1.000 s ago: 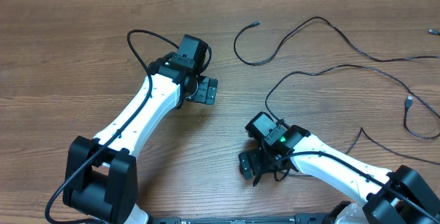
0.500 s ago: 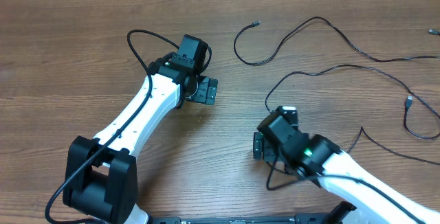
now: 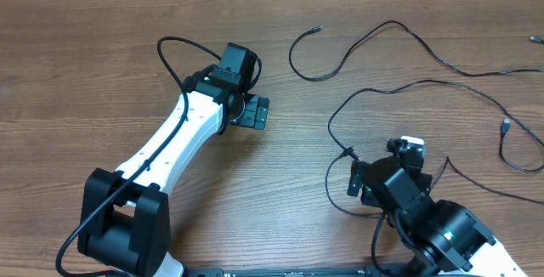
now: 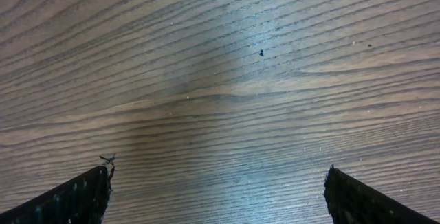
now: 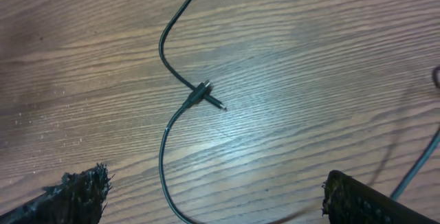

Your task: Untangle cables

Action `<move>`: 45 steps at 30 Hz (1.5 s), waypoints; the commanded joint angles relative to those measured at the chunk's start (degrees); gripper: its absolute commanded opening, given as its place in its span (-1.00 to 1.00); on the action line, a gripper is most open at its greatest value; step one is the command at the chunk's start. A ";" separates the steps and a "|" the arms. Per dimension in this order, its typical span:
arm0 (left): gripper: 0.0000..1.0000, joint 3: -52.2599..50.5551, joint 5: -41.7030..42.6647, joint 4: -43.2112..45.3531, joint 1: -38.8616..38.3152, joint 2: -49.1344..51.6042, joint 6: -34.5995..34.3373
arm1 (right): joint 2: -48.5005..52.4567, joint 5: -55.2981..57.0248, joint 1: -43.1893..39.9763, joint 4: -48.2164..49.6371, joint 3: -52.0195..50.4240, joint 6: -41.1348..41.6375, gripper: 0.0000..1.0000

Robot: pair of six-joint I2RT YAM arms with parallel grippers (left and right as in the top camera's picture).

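Fingers of left gripper spread wide over brown wooden table; right gripper likewise, above thin black cables

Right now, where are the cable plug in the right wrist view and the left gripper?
cable plug point(image 5: 205, 95): right wrist view, on its dark body.
left gripper point(image 3: 259, 113): overhead view, midway between its fingertips.

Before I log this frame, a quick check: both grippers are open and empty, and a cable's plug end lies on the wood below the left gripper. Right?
Wrong side. The plug end lies below the right gripper, as the right wrist view shows; the left gripper has only bare wood under it. Both are open and empty.
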 commanded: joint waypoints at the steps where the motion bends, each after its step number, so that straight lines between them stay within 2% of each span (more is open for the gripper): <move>1: 0.99 -0.33 -0.68 0.02 0.04 0.26 -0.55 | -0.24 1.51 -0.24 -1.14 3.50 -0.63 1.00; 45: 0.99 -0.33 -0.68 0.02 0.04 0.26 -0.55 | -0.24 0.70 -0.22 -1.33 5.66 -0.57 1.00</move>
